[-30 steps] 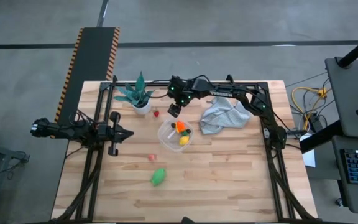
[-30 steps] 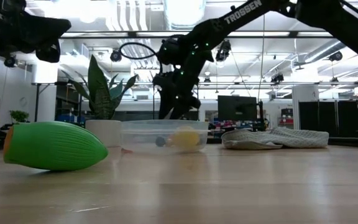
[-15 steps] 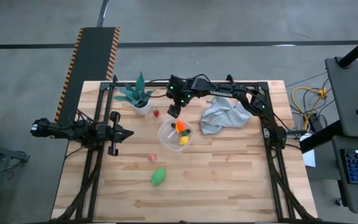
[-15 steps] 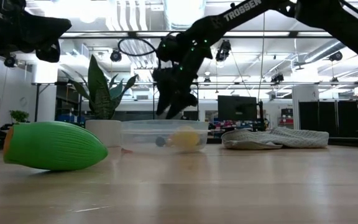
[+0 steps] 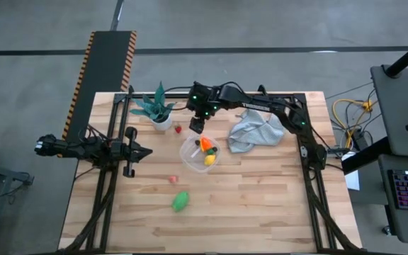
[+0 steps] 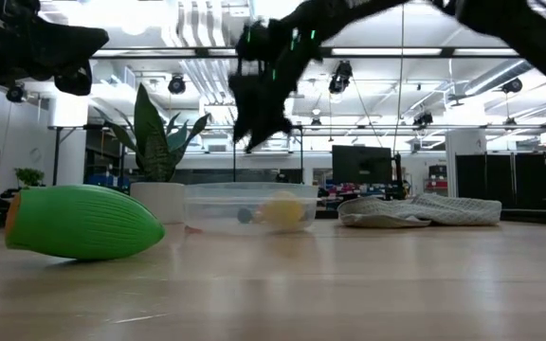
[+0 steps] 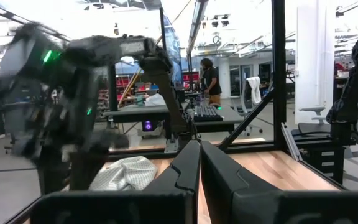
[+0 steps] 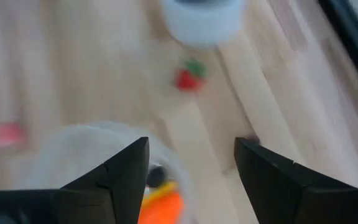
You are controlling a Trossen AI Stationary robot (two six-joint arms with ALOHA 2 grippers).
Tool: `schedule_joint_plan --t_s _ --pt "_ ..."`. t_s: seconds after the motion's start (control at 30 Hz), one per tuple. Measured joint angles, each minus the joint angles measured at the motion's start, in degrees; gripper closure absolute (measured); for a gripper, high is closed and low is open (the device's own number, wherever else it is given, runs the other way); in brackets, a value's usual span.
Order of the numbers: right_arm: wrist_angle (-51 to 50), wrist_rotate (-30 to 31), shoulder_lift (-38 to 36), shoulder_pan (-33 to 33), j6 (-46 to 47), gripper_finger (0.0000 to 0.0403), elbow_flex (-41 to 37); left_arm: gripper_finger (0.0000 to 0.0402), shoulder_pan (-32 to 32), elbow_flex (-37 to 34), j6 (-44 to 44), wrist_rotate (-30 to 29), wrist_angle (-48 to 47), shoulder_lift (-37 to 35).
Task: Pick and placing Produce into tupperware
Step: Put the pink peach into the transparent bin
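Observation:
The clear round tub [image 5: 199, 153] stands mid-table and holds an orange piece [image 5: 205, 144], a yellow piece [image 5: 209, 160] and a small dark piece. My right gripper [image 5: 197, 126] is open and empty, up in the air over the tub's far rim; its wrist view [image 8: 191, 165] looks down on the tub rim [image 8: 73, 146] and a red piece [image 8: 190, 78]. The red piece [image 5: 178, 129], a pink piece [image 5: 173, 179] and a green piece [image 5: 181, 201] lie on the table. My left gripper [image 5: 142, 151] is shut and empty at the left.
A teal-leaved plant in a white pot [image 5: 159, 110] stands at the far left, close to the red piece. A grey-blue cloth [image 5: 255, 131] lies right of the tub. In the low view the green piece [image 6: 83, 221] lies nearest, in front of the tub [image 6: 249, 208].
My right gripper has risen from just above the tub's far rim to well above it, drifting slightly toward the plant. The pieces in the tub and on the table have stayed where they were.

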Motion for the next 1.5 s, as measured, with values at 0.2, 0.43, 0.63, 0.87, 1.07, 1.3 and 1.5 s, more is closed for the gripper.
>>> schedule_joint_plan --t_s 0.2,0.43,0.63,0.87,1.07,1.3,1.5 --pt "0.99 2.97 -10.54 7.21 -5.42 0.0188 -1.87 0.0402 0.00 -0.01 -0.02 0.00 -0.02 0.00" --pt "8.41 17.04 -28.48 19.98 -6.75 0.0220 -16.92 0.0402 0.00 -0.01 0.00 -0.02 0.02 0.00" --pt "27.65 18.59 -47.19 27.34 -5.78 0.0243 -43.73 0.0402 0.00 -0.01 3.49 -0.48 0.55 -0.02" --pt "50.91 17.74 -66.46 28.74 -5.00 0.0257 -73.28 0.0402 0.00 0.14 4.89 -0.85 1.46 -0.13" --pt "65.76 17.58 -80.86 30.90 -7.05 0.0265 -90.58 0.0402 0.00 0.03 4.85 -1.73 1.42 -0.09" --pt "72.00 13.91 -94.90 30.28 -7.19 0.0277 -103.72 0.0402 0.00 0.03 4.85 -1.81 1.40 -0.02" --pt "70.04 8.85 -103.18 24.28 -6.90 0.0289 -107.81 0.0402 0.00 0.01 4.46 -1.95 1.40 0.00"
